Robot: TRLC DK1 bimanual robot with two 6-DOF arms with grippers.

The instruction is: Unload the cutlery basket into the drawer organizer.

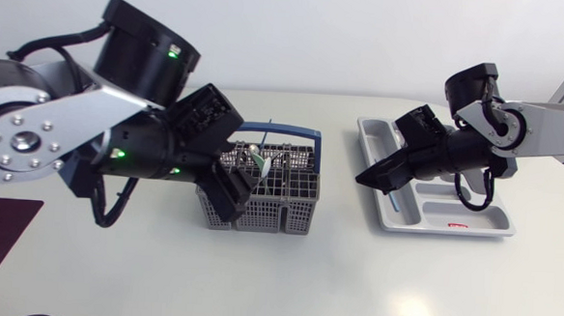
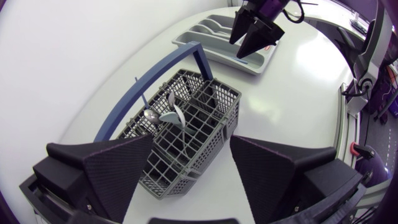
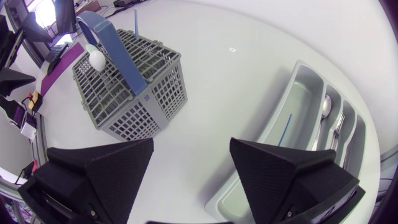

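left gripper is right up close in its wrist view. fingers are spread wide w/ nothing gripped. cutlery basket sits ahead of & below the gap betw. them, touching neither finger. its blue handle arches over the top, past the fingertips. in the cells ahead of one finger: a spoon, bowl up, w/ a pale green-white piece just beside it & a thin blue stick standing near. can't tell what else is in there.

right gripper: fingers also wide apart, holding nothing. organizer lies under one finger & runs on ahead of it. the basket is ahead of the other finger, well apart from the organizer. in the organizer slots, counting out from the gap: a 2nd blue stick, then a 2nd spoon, then a fork, each flat in its own slot.

from the head view, the left fingers hang over the basket's end nearest that arm. the right fingers hang over the organizer's end nearest the basket. basket & organizer both rest on the white table.
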